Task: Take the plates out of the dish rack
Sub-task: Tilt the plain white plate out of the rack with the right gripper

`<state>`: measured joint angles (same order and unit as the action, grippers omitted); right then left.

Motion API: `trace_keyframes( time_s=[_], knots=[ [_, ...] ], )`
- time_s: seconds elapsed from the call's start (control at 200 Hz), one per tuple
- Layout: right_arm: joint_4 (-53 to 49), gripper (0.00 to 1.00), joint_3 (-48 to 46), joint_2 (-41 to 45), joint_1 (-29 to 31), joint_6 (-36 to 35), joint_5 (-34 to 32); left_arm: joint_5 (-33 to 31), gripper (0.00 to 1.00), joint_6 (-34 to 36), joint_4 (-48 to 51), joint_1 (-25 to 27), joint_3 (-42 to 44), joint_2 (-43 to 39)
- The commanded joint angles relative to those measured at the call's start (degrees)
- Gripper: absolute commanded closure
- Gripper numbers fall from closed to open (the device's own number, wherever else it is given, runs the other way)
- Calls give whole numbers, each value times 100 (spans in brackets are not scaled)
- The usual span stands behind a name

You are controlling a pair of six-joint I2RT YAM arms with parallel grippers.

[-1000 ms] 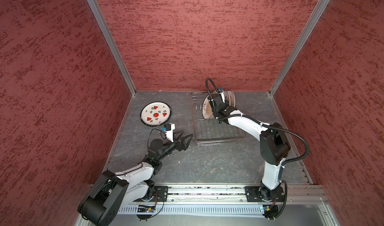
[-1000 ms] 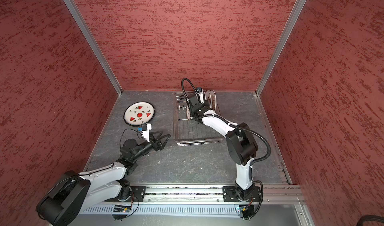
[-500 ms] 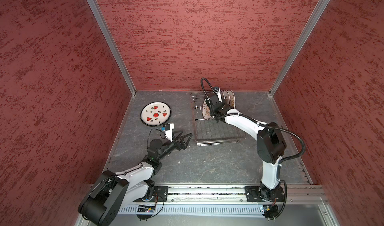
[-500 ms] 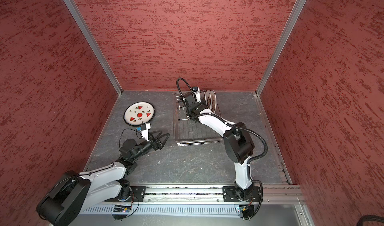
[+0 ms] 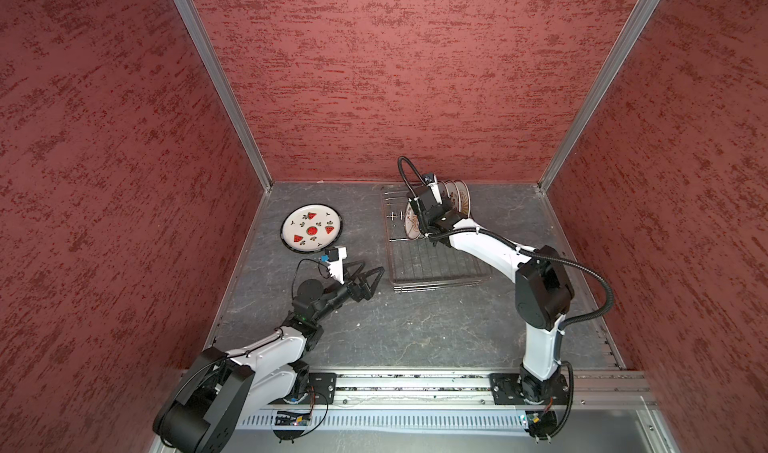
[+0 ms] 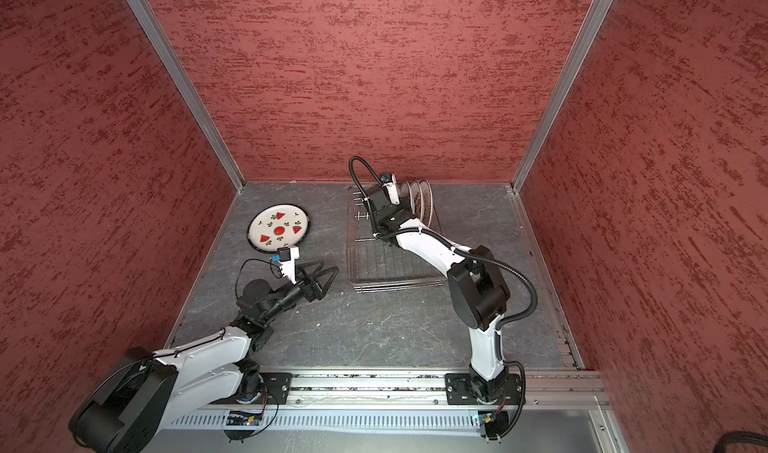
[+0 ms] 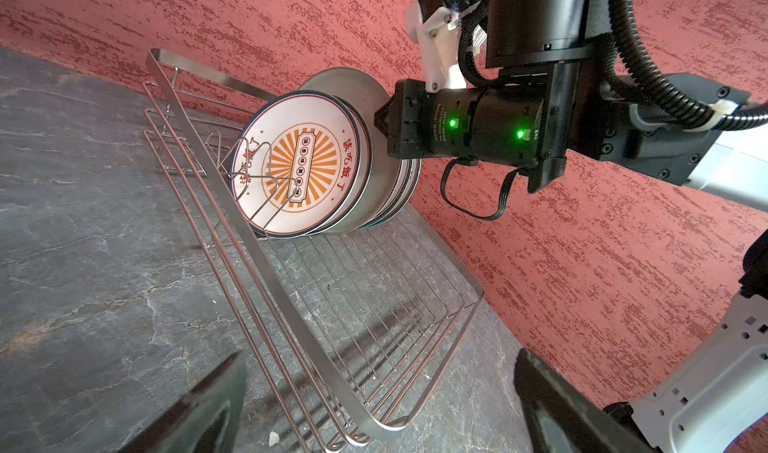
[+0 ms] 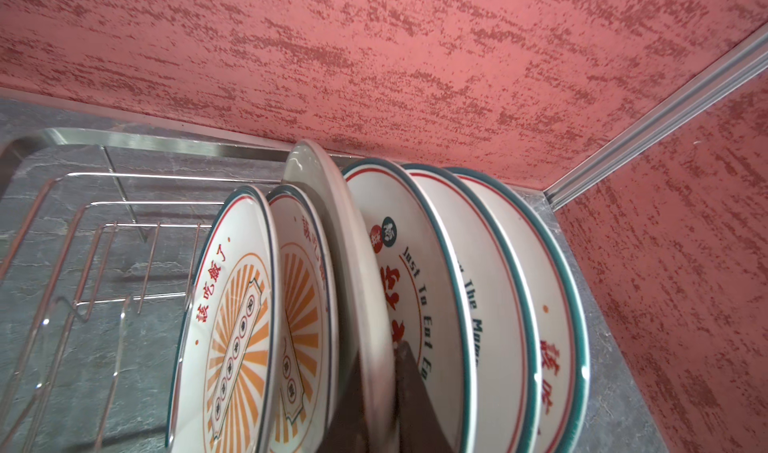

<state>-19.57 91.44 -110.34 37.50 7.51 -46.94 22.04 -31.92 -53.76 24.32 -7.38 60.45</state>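
1. Left hand (image 5: 372, 271) sat low over the tabletop (image 5: 415, 326), just beside the rack's (image 5: 436, 264) near corner. Its fingers were spread wide and empty, unchanged over the last second.
2. Watermelon plate (image 5: 311, 231) lay flat on the tabletop, left of the rack: one plate already out.
3. Rack's near half was bare; six plates stood on edge at its far end.
4. Right hand (image 8: 380, 388) was clamped shut on the grey plate's (image 8: 328, 197) rim, between two sunburst plates (image 8: 232, 305) and three lettered plates (image 8: 436, 284).
5. Change: right wrist had crept slightly left, grip unchanged, and the plate was still slotted. Judged: lift only starting; the close neighbours could be dragged.
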Motion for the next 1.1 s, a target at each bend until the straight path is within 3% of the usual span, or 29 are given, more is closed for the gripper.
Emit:
trace_keyframes(
  time_s=[0.0, 0.381, 0.777, 1.092],
  knots=[
    [579, 98, 81, 622, 65, -97, -532, -33, 1, 36, 100, -30, 67, -149],
    [1159, 98, -616, 1369, 152, -278, -576, -45, 1, -85, 24, -32, 169, -263],
    [1721, 98, -1346, 2210, 371, -621, -1258, -59, 1, -89, 137, -15, 166, -367],
    [2549, 98, -2183, 3123, 443, -920, -1213, -477, 1, -279, 601, -15, 122, -446]
  ],
)
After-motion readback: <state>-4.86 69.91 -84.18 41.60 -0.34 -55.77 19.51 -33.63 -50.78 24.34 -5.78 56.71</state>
